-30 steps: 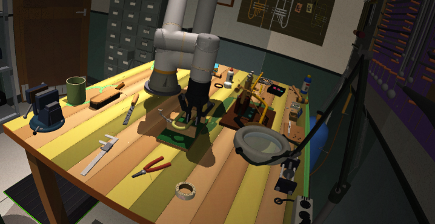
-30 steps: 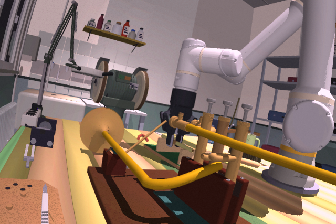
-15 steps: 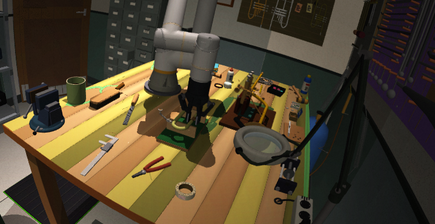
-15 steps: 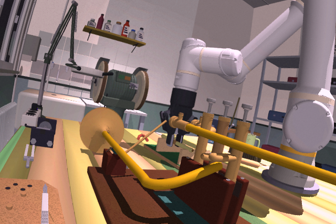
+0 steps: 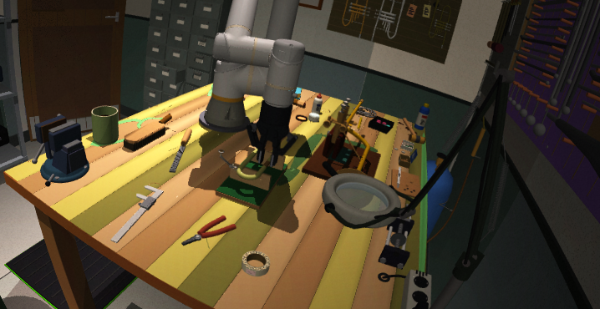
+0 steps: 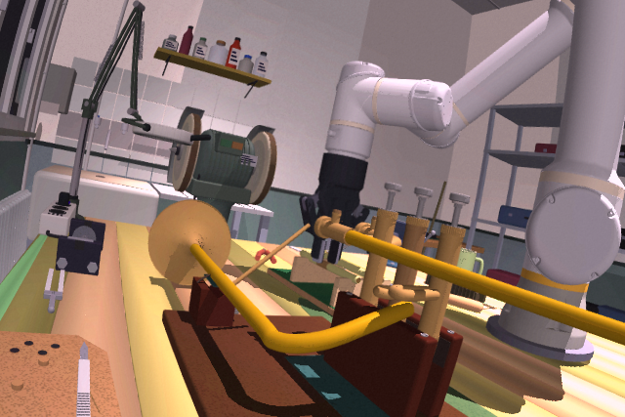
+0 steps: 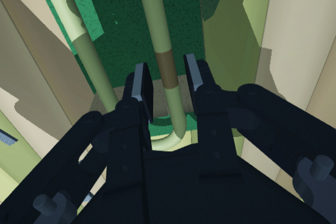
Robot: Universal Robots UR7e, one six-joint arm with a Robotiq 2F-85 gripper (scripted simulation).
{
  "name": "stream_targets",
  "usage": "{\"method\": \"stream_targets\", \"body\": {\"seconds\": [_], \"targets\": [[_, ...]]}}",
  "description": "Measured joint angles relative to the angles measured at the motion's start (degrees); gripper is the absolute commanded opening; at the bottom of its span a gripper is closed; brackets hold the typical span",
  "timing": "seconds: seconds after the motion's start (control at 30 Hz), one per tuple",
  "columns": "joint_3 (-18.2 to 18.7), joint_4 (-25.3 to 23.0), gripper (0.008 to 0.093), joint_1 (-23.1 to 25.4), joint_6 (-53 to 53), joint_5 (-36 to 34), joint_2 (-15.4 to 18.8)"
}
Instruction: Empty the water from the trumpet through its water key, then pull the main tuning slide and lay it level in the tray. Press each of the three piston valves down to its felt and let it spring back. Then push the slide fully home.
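In the middle of the bench a green-lined tray [image 5: 251, 179] holds the U-shaped main tuning slide [image 5: 248, 169], which lies on a wooden block. My gripper [image 5: 266, 156] is low over the tray and open, one slide leg [image 7: 165, 69] passing between its fingers, and it holds nothing. The trumpet [image 6: 353, 271] rests in a dark red stand [image 5: 342, 158] to the right of the tray. Its three piston valves [image 6: 421, 195] stand up.
Behind the tray stands my arm's base [image 5: 224, 114]. A magnifier lamp [image 5: 361, 198] hangs over the bench's right front. Red pliers [image 5: 210, 229], a tape roll [image 5: 255, 262] and a caliper [image 5: 136, 213] lie in front. A file [image 5: 180, 150], a brush [image 5: 144, 135] and a vise [image 5: 63, 152] are left.
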Motion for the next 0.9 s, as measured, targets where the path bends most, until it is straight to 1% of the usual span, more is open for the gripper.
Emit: {"method": "stream_targets", "body": {"seconds": [0.5,0.9], "targets": [[-1.8,4.7,0.033,0.0,0.0,0.0,-2.9],[-2.3,6.0,0.033,0.0,0.0,0.0,-3.7]]}}
